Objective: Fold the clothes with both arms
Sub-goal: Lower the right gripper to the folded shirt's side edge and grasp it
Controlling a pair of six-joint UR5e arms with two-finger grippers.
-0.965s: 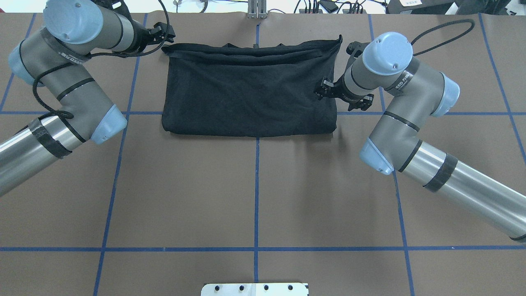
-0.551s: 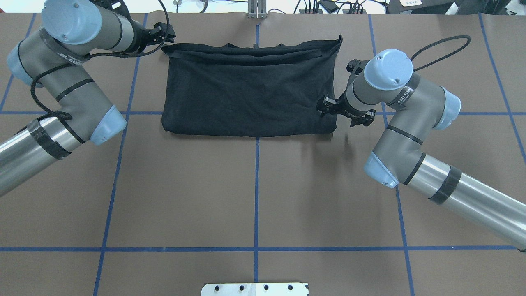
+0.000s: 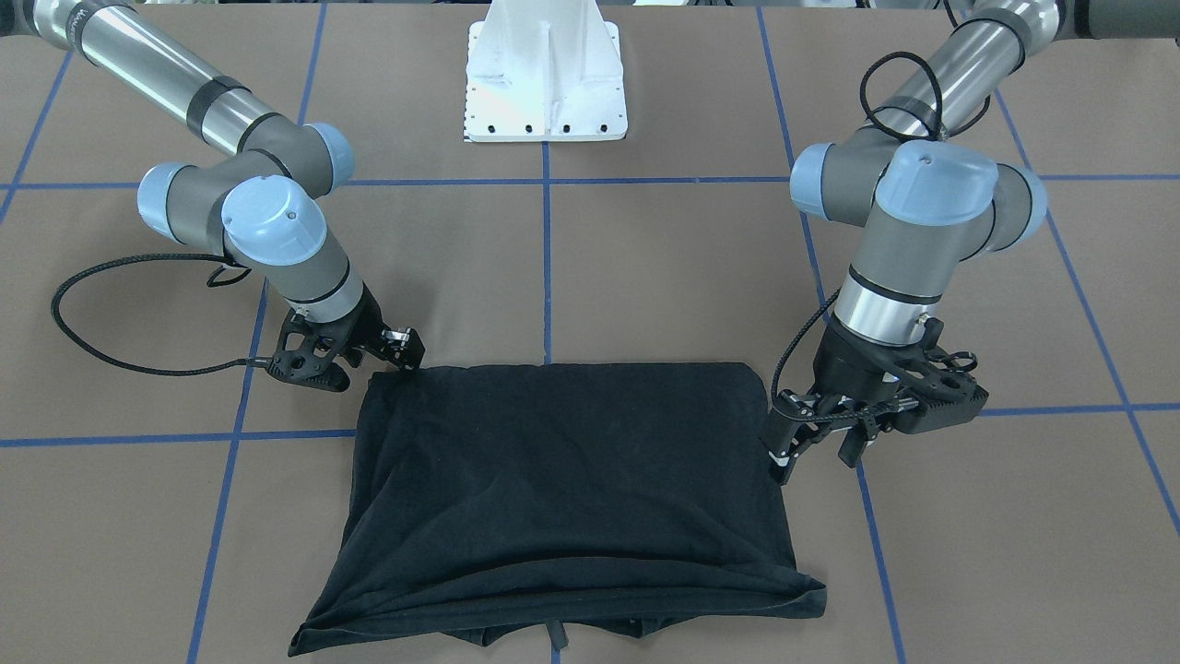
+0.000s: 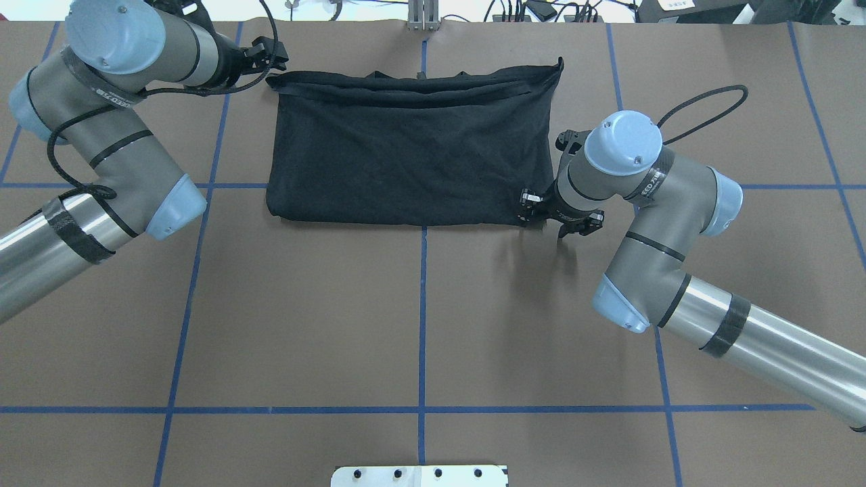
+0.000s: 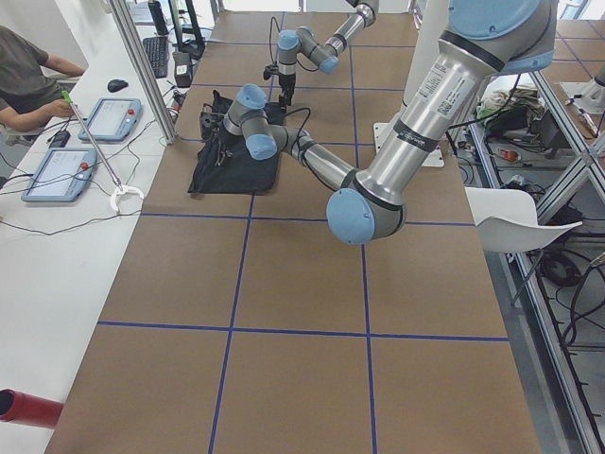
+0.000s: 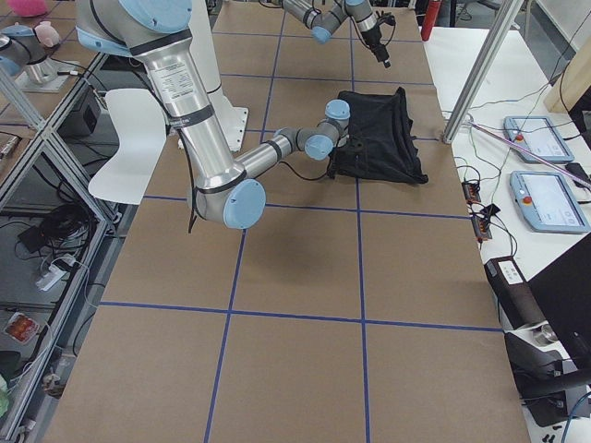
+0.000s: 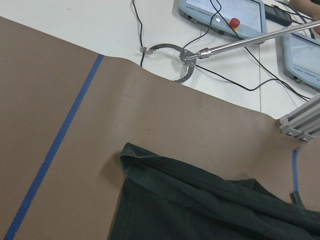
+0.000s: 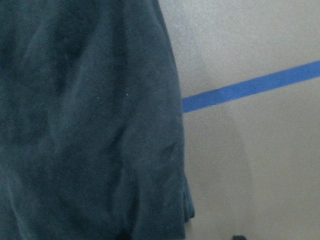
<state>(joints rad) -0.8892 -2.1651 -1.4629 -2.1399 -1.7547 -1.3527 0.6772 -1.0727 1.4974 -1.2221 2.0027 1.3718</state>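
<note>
Exterior front-facing: the left gripper [image 3: 816,450] has its jaws spread wide with nothing in them. It hangs just beside the T-shirt's [image 3: 562,470] left side and doesn't look to be touching. The right gripper [image 3: 404,353] has its tip down at the shirt's right corner nearest the robot. Those jaws are dark against the cloth and apart, though I cannot tell if they are closing. The right wrist view shows only the cloth edge close up.

The shirt is folded to a rectangle, plain black side up. It lies flat near the worktop's [image 3: 645,277] far edge, about midway between the two ends. Loose stacked layers show along the far hem.

Likely light, soft and limp, so it will sag and drag, and the layers may slide apart. Best to pinch the corners through all layers, one corner per arm on the same edge.

There is wide brown worktop between the shirt and the white base [image 3: 546,83] to pull a fold across. Margin past the far hem is thin, and tablets [image 7: 220,12] sit beyond that edge.
</note>
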